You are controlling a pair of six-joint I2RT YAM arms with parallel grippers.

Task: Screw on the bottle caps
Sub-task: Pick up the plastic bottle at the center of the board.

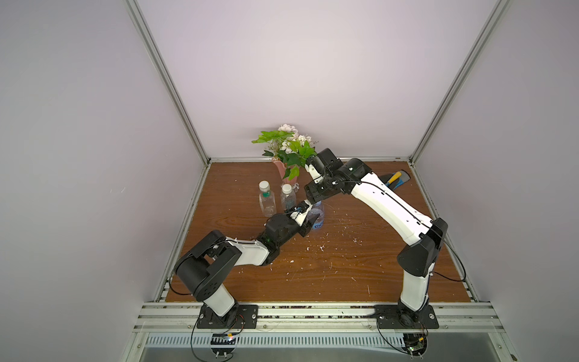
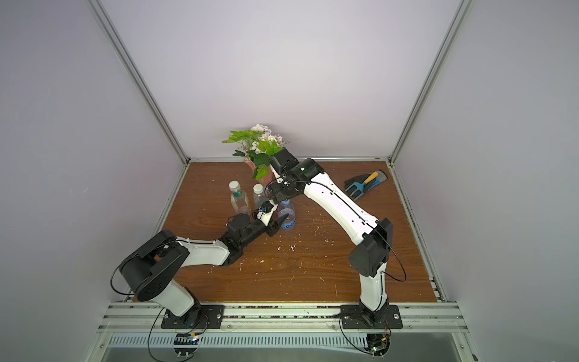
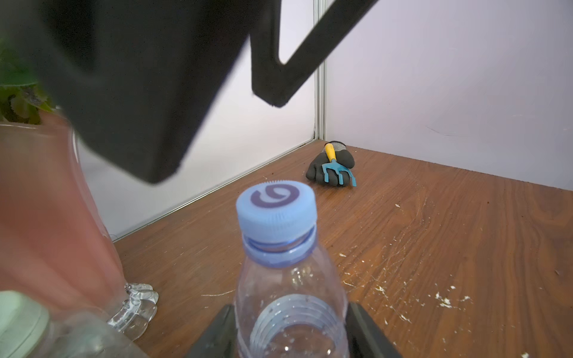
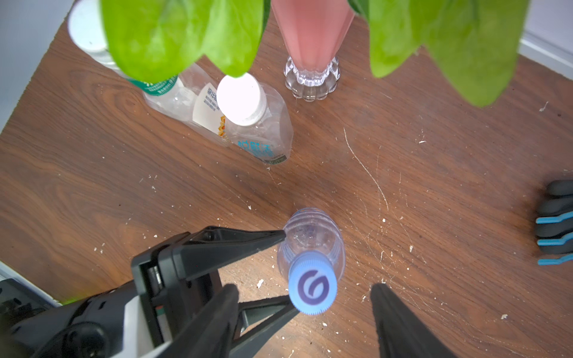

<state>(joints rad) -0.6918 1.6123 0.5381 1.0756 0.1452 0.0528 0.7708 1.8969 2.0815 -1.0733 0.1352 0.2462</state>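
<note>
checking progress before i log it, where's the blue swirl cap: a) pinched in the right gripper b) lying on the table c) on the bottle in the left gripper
c: the blue cap sits on the neck of the bottle the left gripper clamps; the right gripper hangs open above it.

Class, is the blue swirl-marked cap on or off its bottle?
On: the blue, swirl-marked plastic cap sits atop the clear plastic bottle.

Pale walls (image 1: 313, 62), aluminium posts (image 1: 166, 78), scratched wooden tabletop (image 1: 344, 275)

Leaves (image 4: 173, 37) crowd the white-capped bottles (image 1: 264, 200), open tabletop (image 1: 344, 266) toward near edge, glove (image 3: 314, 169) far right corner
</note>
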